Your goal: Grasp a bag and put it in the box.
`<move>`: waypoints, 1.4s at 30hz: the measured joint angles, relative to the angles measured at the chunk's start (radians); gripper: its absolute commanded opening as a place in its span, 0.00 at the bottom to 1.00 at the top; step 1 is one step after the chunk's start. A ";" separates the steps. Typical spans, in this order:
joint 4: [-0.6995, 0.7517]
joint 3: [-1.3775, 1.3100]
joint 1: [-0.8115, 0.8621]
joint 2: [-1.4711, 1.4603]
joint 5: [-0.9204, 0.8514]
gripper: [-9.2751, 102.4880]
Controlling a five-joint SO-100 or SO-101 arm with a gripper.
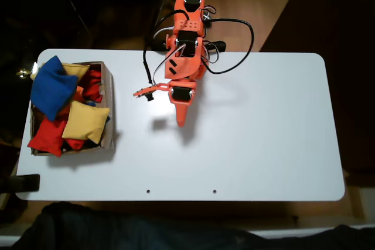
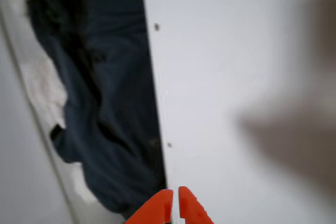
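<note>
In the fixed view the royal-blue bag (image 1: pixel 51 86) lies on top of the pile at the far left corner of the brown cardboard box (image 1: pixel 109 106), overhanging its rim. The box stands at the table's left end. My orange gripper (image 1: pixel 180 120) hangs over the bare table middle, well to the right of the box, pointing toward the front edge. In the wrist view its two orange fingertips (image 2: pixel 175 205) sit almost touching with nothing between them, so the gripper is shut and empty.
The box also holds yellow bags (image 1: pixel 86 122) and red bags (image 1: pixel 47 136), heaped above its walls. The white table (image 1: pixel 263 133) stretches to the right. Dark blue cloth (image 2: pixel 105 129) lies beyond the table's front edge. Cables loop behind the arm base (image 1: pixel 188 21).
</note>
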 measured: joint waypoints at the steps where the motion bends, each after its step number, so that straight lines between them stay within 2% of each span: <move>1: 0.014 0.005 -0.002 0.005 -0.002 0.08; 28: 0.331 0.058 -0.037 0.095 -0.040 0.08; 42: 0.420 0.058 -0.040 0.100 -0.057 0.08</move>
